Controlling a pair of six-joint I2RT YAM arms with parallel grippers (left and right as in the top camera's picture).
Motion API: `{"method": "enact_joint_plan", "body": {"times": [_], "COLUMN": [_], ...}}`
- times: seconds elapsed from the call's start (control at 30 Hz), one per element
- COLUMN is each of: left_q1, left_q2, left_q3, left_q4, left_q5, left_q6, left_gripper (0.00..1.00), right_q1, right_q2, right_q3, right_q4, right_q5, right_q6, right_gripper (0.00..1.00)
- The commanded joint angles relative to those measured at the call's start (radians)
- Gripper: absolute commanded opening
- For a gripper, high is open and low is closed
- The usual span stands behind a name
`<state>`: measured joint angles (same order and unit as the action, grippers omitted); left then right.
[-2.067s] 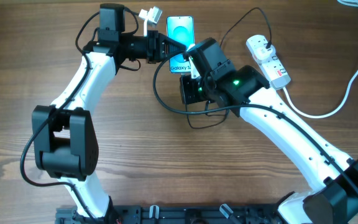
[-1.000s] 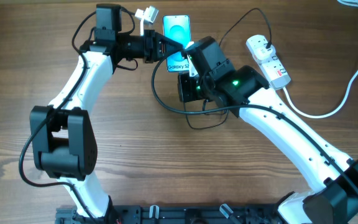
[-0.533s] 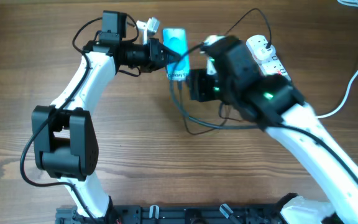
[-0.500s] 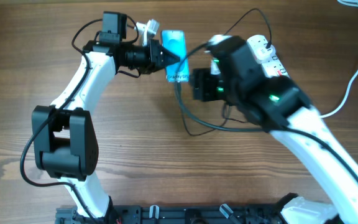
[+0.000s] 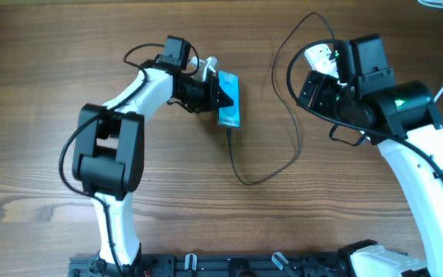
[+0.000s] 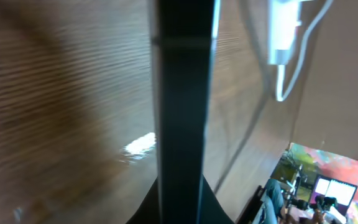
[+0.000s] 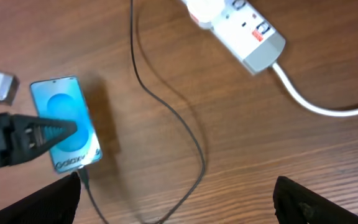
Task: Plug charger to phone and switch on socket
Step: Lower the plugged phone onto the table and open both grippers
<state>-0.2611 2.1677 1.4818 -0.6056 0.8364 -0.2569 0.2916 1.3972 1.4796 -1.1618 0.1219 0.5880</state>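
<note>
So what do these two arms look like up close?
The left arm and right arm are white tubes joined by chunky black joint blocks, with thin black cables looping along them. The right arm carries a small green light. The left tool and right tool are black with tapered fingers.

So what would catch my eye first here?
The bright turquoise phone near the table's middle stands out, pinched at its side by the left gripper. A thin black cable loops from its lower end across the wood toward the white socket at upper right.
</note>
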Motion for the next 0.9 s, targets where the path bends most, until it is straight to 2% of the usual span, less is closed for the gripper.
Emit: {"method": "enact_joint_plan", "body": {"times": [0.0, 0.13, 0.27, 0.33, 0.37, 0.43, 0.7, 0.8, 0.87], "left_q1": [-0.012, -0.035, -0.075, -0.089, -0.095, -0.097, -0.094, -0.094, -0.094], "left_q2": [0.047, 0.066, 0.076, 0.082, 0.087, 0.09, 0.091, 0.091, 0.091], "left_q3": [0.003, 0.003, 0.003, 0.003, 0.003, 0.003, 0.003, 0.003, 0.003], "left_q4": [0.013, 0.065, 0.075, 0.084, 0.087, 0.085, 0.063, 0.052, 0.039], "left_q5": [0.018, 0.018, -0.001, -0.009, -0.015, -0.032, -0.144, -0.191, -0.226], "left_q6": [-0.008, -0.013, -0.013, -0.013, -0.012, -0.013, -0.012, -0.012, -0.012], "left_gripper": [0.05, 0.06, 0.07, 0.1, 0.16, 0.17, 0.17, 0.23, 0.24], "right_q1": [-0.001, -0.001, -0.001, -0.001, -0.001, -0.001, -0.001, -0.001, -0.001], "right_q2": [0.011, 0.024, 0.057, 0.078, 0.09, 0.108, 0.119, 0.119, 0.119], "right_q3": [-0.017, -0.018, -0.018, -0.018, -0.018, -0.018, -0.018, -0.018, -0.018], "right_q4": [0.005, 0.034, 0.038, 0.031, 0.024, 0.014, 0.002, 0.001, 0.002], "right_q5": [-0.037, -0.137, -0.154, -0.157, -0.161, -0.168, -0.168, -0.167, -0.167], "right_q6": [0.018, 0.018, 0.014, 0.014, 0.014, 0.013, -0.006, -0.012, -0.012], "right_gripper": [1.0, 1.0, 1.0, 1.0, 1.0, 1.0, 1.0, 1.0, 1.0]}}
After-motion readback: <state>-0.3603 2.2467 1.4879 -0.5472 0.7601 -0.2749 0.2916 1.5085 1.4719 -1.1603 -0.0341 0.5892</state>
